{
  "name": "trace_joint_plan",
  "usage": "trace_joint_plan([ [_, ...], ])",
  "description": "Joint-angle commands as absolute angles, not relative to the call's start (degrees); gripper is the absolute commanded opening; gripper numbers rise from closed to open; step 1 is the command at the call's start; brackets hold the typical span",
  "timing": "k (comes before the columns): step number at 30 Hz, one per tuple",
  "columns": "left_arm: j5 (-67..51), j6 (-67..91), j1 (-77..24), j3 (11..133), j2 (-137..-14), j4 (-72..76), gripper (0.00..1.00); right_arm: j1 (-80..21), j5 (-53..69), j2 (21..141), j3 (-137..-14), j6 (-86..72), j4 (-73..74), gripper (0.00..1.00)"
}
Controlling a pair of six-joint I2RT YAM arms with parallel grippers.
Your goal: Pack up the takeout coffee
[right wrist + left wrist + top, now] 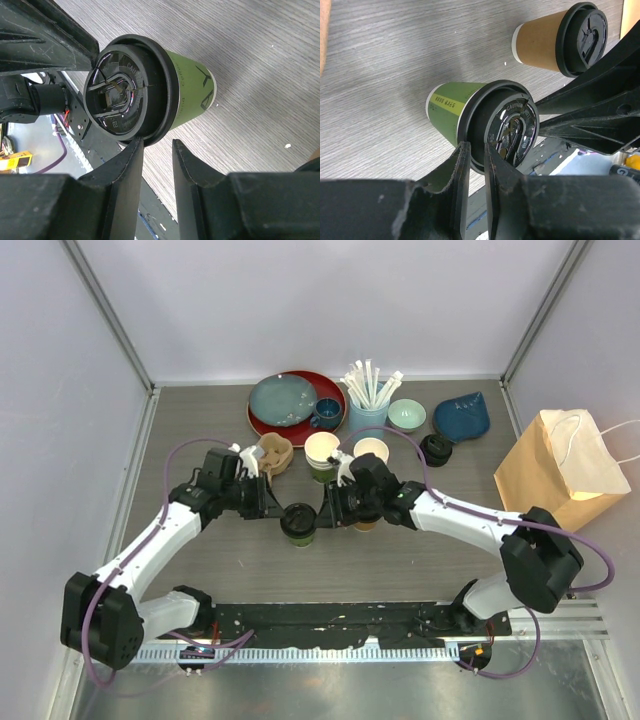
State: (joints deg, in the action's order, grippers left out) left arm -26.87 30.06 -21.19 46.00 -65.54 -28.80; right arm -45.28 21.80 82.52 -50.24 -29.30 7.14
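Observation:
The green-sided cup with its black lid stands on the table between my two grippers. My left gripper is nearly shut, with its fingertips at the side edge of that lid. My right gripper is at the cup's other side with its jaws slightly apart. One fingertip touches the lid's edge and nothing is between the jaws. The brown-sided cup with its black lid stands behind, mostly hidden under my right wrist in the top view.
Two lidless cream-rimmed cup stacks stand behind the grippers, with a tan holder to their left. Behind them are a red plate, a blue cup of straws, a teal bowl, a blue dish and a loose black lid. A paper bag stands at the right.

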Motion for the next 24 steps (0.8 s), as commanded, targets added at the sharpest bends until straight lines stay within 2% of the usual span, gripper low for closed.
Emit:
trace_joint_plan([
  [1,-27.95,31.64,-21.09,44.21,-65.57,-25.14,0.20,-45.53,23.03,83.50,-50.19,-29.88,3.52,0.35],
  [11,-26.81,33.05,-21.01,40.70,-65.66,-23.99,0.17,-45.27,23.20,86.92,-51.33,-30.32,3.43,0.34],
  [20,-26.19,33.75,-21.01,38.67,-65.65,-22.76,0.13,-44.21,19.43,87.10,-51.24,-30.32,4.75,0.25],
  [22,-24.88,33.40,-21.09,38.06,-65.92,-23.29,0.10,-44.04,18.90,87.71,-51.33,-30.24,4.75,0.24],
  [24,-21.38,33.22,-21.01,37.18,-65.83,-25.22,0.01,-44.03,18.72,88.41,-51.24,-30.23,4.92,0.21],
])
